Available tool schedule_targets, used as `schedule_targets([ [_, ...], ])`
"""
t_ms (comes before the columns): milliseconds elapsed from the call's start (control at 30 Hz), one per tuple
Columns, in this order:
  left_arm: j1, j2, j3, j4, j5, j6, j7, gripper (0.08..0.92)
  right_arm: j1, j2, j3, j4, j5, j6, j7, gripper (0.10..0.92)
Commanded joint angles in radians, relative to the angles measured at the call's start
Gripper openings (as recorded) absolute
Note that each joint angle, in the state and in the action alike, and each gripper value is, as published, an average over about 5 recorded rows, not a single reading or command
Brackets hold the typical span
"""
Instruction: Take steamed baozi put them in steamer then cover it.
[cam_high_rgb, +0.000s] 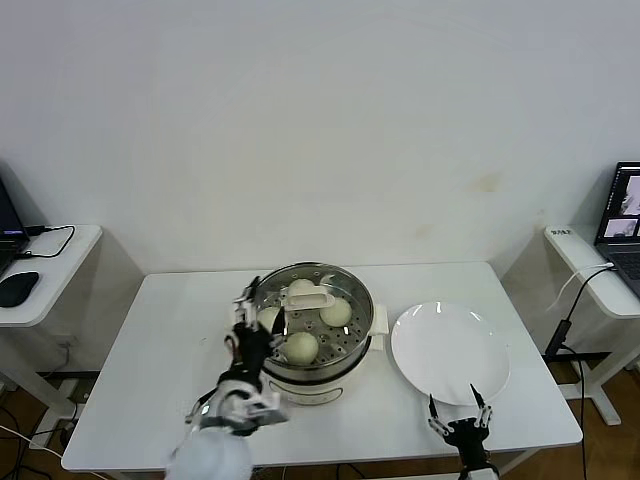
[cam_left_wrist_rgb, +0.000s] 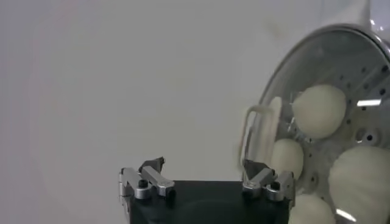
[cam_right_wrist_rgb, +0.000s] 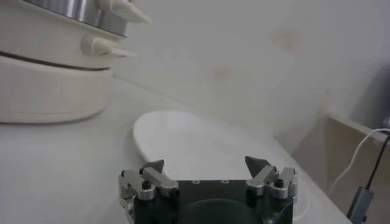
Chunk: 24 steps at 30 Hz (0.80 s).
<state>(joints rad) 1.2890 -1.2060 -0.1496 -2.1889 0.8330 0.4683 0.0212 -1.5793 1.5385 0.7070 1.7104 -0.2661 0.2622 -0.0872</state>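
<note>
Steamer (cam_left_wrist_rgb: 341, 103): cut off in left wrist view, only part of the round seen; in right wrist view (cam_right_wrist_rgb: 49, 67) only base and handles, top cropped.
Baozi (cam_high_rgb: 302, 346): four under the cover; left one (cam_high_rgb: 268, 317) partly hidden behind left gripper (cam_high_rgb: 247, 318); in left wrist view two (cam_left_wrist_rgb: 359, 179) cut by the edge.
Cover handle (cam_left_wrist_rgb: 259, 134): blurred in left wrist view.
Plate (cam_right_wrist_rgb: 201, 137): near rim hidden behind right gripper (cam_right_wrist_rgb: 207, 167).
Laptop (cam_high_rgb: 625, 215): far right, cropped, screen unreadable.
Mouse (cam_high_rgb: 18, 288): far left, cut by edge.

4 baozi (cam_high_rgb: 302, 346) in steamer (cam_high_rgb: 312, 385) under cover (cam_high_rgb: 306, 298); plate (cam_high_rgb: 450, 352) right.
</note>
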Motion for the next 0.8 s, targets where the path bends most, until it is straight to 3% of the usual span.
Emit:
schedule_targets([
  [33, 0.347, -0.001, -0.391, -0.016, -0.933, -0.471, -0.306, 0.823, -0.036, -0.039, -0.025, 0.052, 0.087, 0.009, -0.014, 0.823],
  [200, 0.430, -0.058, -0.400, -0.005, -1.105, -0.549, -0.316, 0.823, -0.078, -0.104, -0.068, 0.095, 0.175, -0.003, -0.034, 0.823],
  [367, 0.505, -0.089, -0.390, 0.018, -1.104, -0.676, -0.298, 0.823, -0.116, -0.159, -0.101, 0.126, 0.256, -0.045, -0.059, 0.823],
  [800, 0.562, -0.149, -0.398, 0.153, -1.121, -0.643, -0.207, 0.823, -0.135, -0.181, -0.124, 0.165, 0.314, -0.093, -0.086, 0.823],
])
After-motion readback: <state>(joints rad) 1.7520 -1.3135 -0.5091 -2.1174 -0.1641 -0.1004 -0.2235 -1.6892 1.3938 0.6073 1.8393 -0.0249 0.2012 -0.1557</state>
